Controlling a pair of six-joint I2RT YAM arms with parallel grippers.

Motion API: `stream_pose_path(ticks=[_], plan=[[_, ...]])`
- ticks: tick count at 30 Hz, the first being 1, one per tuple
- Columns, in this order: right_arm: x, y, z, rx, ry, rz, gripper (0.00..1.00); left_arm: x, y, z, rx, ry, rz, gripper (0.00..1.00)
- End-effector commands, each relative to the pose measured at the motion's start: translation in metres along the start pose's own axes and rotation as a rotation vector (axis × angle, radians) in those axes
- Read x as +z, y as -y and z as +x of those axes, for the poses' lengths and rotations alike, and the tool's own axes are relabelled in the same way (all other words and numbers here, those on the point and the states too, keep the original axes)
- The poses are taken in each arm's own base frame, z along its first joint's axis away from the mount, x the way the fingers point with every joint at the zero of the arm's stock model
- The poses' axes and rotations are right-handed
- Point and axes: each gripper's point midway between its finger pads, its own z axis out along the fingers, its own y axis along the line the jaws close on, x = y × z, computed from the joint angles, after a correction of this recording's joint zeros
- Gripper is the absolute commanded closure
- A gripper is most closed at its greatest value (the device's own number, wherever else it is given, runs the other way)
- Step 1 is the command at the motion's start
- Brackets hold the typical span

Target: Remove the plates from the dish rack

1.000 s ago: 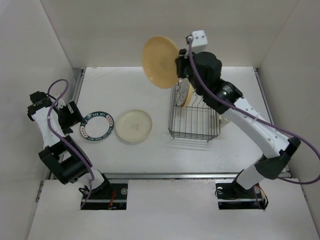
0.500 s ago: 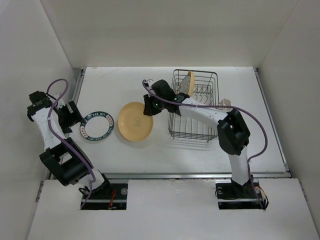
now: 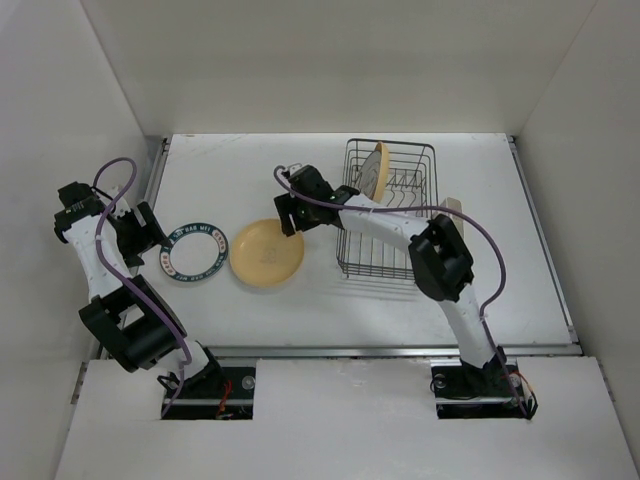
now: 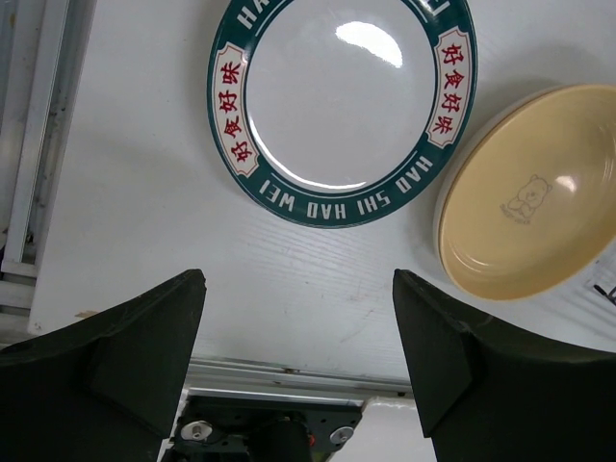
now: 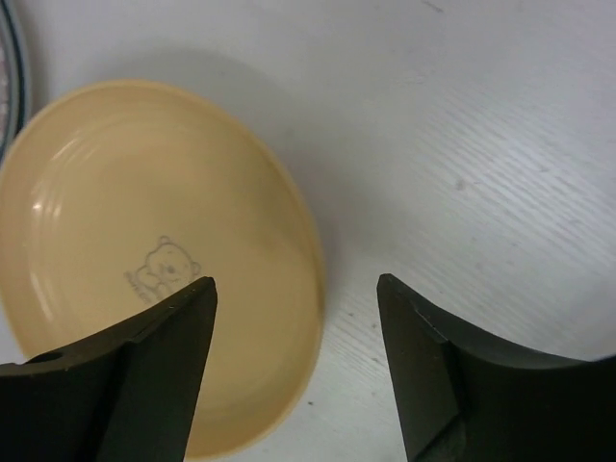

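Jaws of the right gripper (image 5: 296,298) stand spread, empty; the yellow plate (image 5: 144,241) lies flat below, mostly to its left.

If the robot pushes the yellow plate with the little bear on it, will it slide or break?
It would probably slide easily: the yellow plate looks glossy and lies flat. It looks stiff and hard, so likely breakable if dropped off the table. Lying flat, it shouldn't roll or tip.

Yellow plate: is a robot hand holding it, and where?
Nothing is held. The right gripper is open over the edge of the yellow plate, which lies flat. The left gripper is open and empty too.
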Motion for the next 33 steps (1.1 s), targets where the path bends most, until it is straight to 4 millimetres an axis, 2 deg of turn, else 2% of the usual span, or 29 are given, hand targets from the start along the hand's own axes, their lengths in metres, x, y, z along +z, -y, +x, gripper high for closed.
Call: stream_pose_path(ticks=[1,6,7,10,11,12,13,14,15,16,17,20,21,24,25,27,29,32,33], plan=[[-0.031,-0.001,-0.035,-0.112,0.1,0.173,0.26,-0.01,0.001,0.002,0.013,0.016,-0.007,0.24],[-0.063,0.008,-0.049,-0.185,0.159,0.372,0.25,-0.012,0.002,-0.001,0.016,0.024,-0.008,0.24],[-0.083,0.008,-0.062,-0.176,0.195,0.388,0.25,-0.012,0.002,-0.001,0.016,0.024,-0.008,0.24],[-0.122,0.006,-0.086,-0.097,0.31,0.397,0.25,-0.012,0.002,-0.001,0.016,0.024,-0.008,0.24],[-0.157,0.003,-0.106,-0.058,0.39,0.394,0.25,-0.012,0.001,-0.001,0.025,0.024,-0.008,0.24],[-0.173,0.004,-0.112,-0.001,0.433,0.407,0.25,-0.012,0.001,-0.001,0.025,0.024,-0.008,0.24],[-0.191,0.013,-0.122,0.048,0.479,0.434,0.27,-0.015,0.002,-0.001,0.029,0.034,-0.009,0.24],[-0.22,0.034,-0.135,0.116,0.547,0.495,0.28,-0.015,0.002,-0.001,0.029,0.034,-0.009,0.24],[-0.234,0.045,-0.138,0.161,0.572,0.526,0.28,-0.015,0.002,-0.001,0.029,0.034,-0.009,0.24],[-0.245,0.057,-0.142,0.219,0.601,0.552,0.33,-0.017,0.003,-0.002,0.032,0.043,-0.01,0.24],[-0.257,0.086,-0.14,0.254,0.614,0.646,0.34,-0.015,0.002,0.002,0.038,0.033,-0.009,0.24],[-0.266,0.125,-0.134,0.283,0.592,0.772,0.34,-0.015,0.0,0.002,0.04,0.039,-0.02,0.24],[-0.265,0.145,-0.13,0.284,0.557,0.842,0.34,-0.015,-0.002,0.0,0.052,0.047,-0.03,0.24],[-0.259,0.164,-0.124,0.277,0.506,0.909,0.3,-0.013,-0.003,0.003,0.049,0.038,-0.03,0.24],[-0.247,0.166,-0.12,0.267,0.482,0.919,0.28,-0.013,-0.003,0.003,0.049,0.038,-0.03,0.24],[-0.24,0.181,-0.116,0.276,0.458,0.938,0.26,-0.013,-0.003,0.003,0.049,0.038,-0.03,0.24],[-0.223,0.193,-0.108,0.304,0.428,0.942,0.26,-0.013,-0.002,0.005,0.046,0.03,-0.029,0.24],[-0.206,0.215,-0.093,0.347,0.382,0.957,0.36,-0.015,-0.002,0.005,0.058,0.038,-0.03,0.24],[-0.206,0.215,-0.094,0.358,0.388,0.955,0.43,-0.014,-0.004,0.008,0.055,0.029,-0.038,0.24]])
